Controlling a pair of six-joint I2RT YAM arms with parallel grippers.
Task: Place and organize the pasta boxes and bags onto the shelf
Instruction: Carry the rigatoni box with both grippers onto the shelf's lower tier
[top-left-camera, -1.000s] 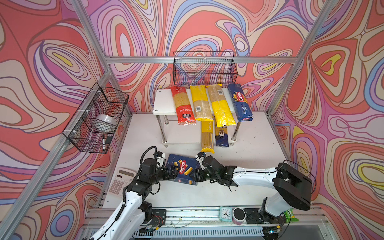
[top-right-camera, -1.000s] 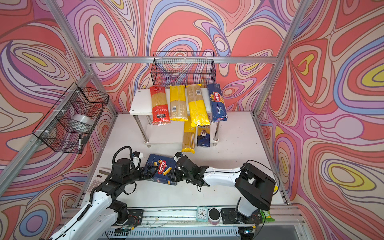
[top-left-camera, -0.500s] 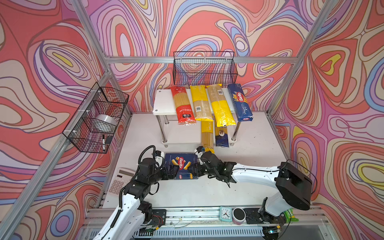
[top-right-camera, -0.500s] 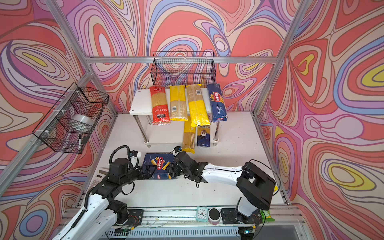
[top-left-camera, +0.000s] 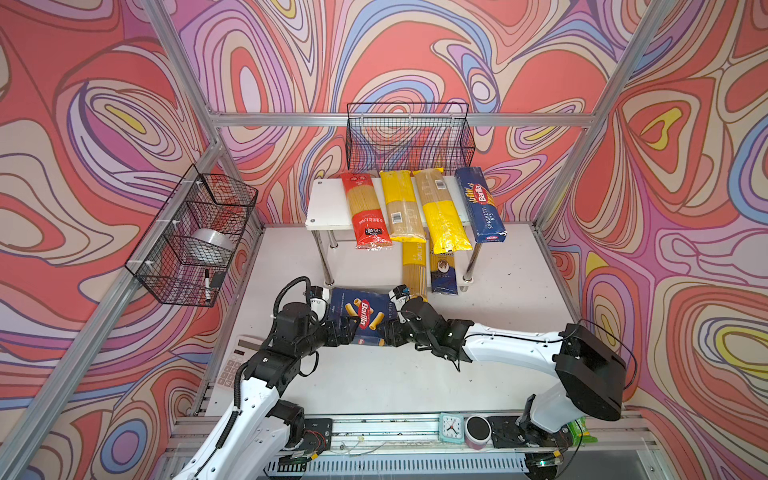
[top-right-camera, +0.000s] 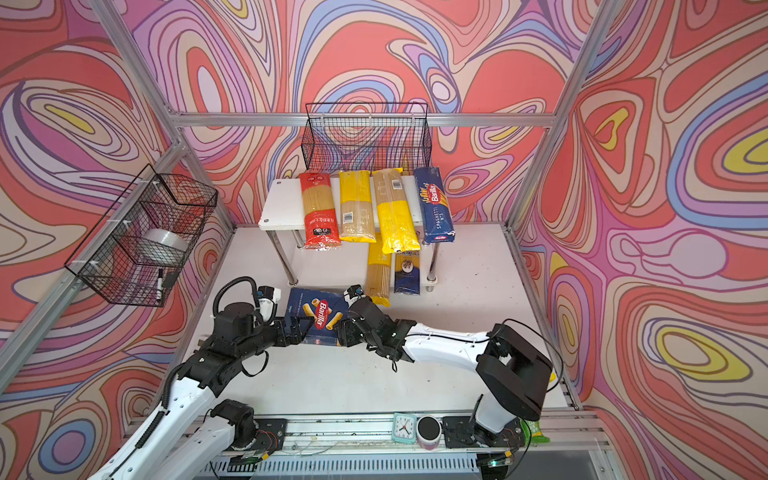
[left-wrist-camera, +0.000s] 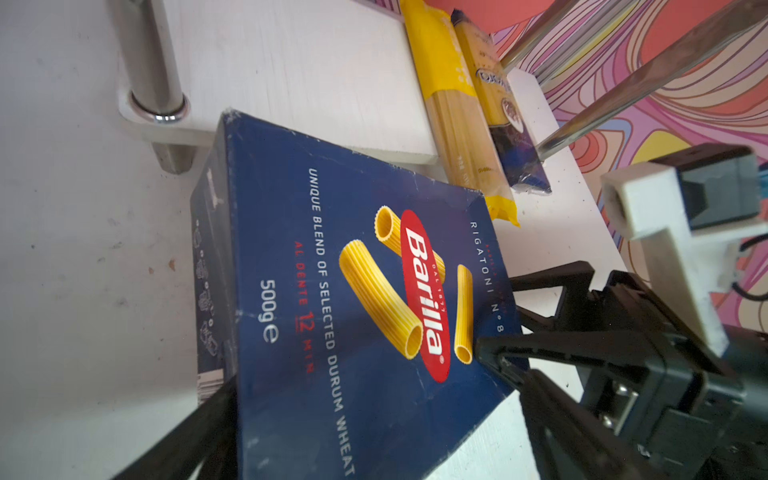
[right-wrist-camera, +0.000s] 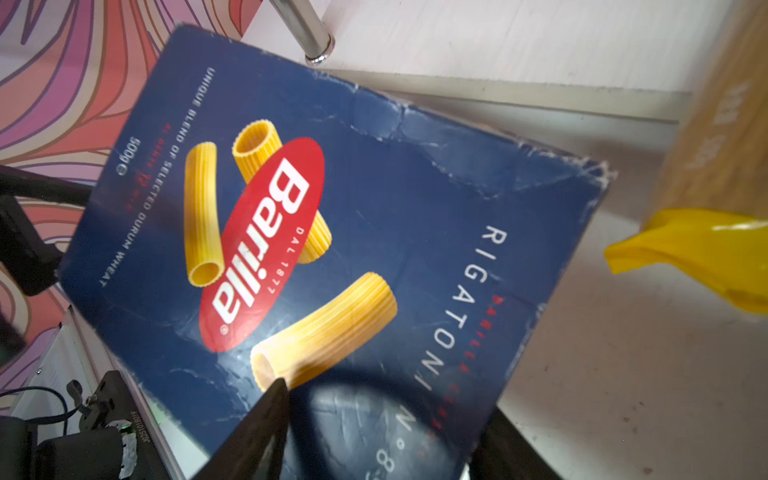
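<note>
Rigatoni box (top-left-camera: 362, 312) | corners hidden in left pincer (top-left-camera: 347, 332), right pincer (top-left-camera: 388, 332)

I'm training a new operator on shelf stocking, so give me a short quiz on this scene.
1. Multiple choice: how many things lie on the top board of the shelf? A) two B) four C) six
2. True or false: the rigatoni box rests on the top board.
3. Short answer: which grippers clamp the rigatoni box?
Key: 1 B: red bag, two yellow bags, Spaghetti n.5 box. 2 False; it is held low, in front of the shelf. 3 Both: left gripper and right gripper.
</note>
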